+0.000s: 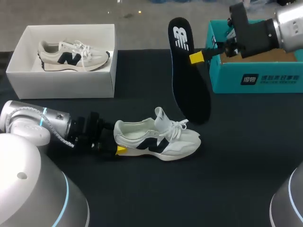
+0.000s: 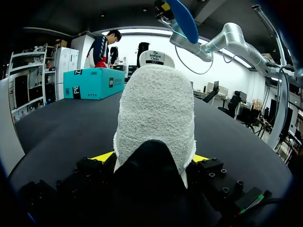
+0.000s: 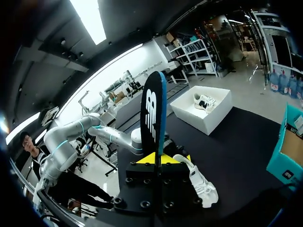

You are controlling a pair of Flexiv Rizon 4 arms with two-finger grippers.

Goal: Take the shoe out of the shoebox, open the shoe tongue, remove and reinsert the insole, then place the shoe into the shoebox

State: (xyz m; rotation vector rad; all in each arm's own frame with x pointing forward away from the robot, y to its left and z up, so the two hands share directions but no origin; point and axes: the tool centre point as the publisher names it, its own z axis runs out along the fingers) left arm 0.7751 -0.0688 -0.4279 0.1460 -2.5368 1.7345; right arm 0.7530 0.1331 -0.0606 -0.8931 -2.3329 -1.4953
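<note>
A white sneaker with navy marks [image 1: 158, 139] stands on its sole on the black table, toe to the right. My left gripper [image 1: 118, 141] has its heel between the yellow fingers; in the left wrist view both tips press the sides of the sneaker's heel [image 2: 156, 118], so my left gripper [image 2: 151, 158] is shut on it. My right gripper [image 1: 196, 57] is up in the air, shut on the edge of a black insole [image 1: 187, 80] that hangs upright above and behind the sneaker. The right wrist view shows the insole [image 3: 152, 118] clamped in my right gripper [image 3: 158, 158], with the sneaker [image 3: 201, 182] below.
The white shoebox [image 1: 61, 85] stands open at the back left with a second sneaker [image 1: 73, 56] inside. A teal box [image 1: 255, 78] sits at the back right, under my right arm. Bare black table lies in front of the sneaker.
</note>
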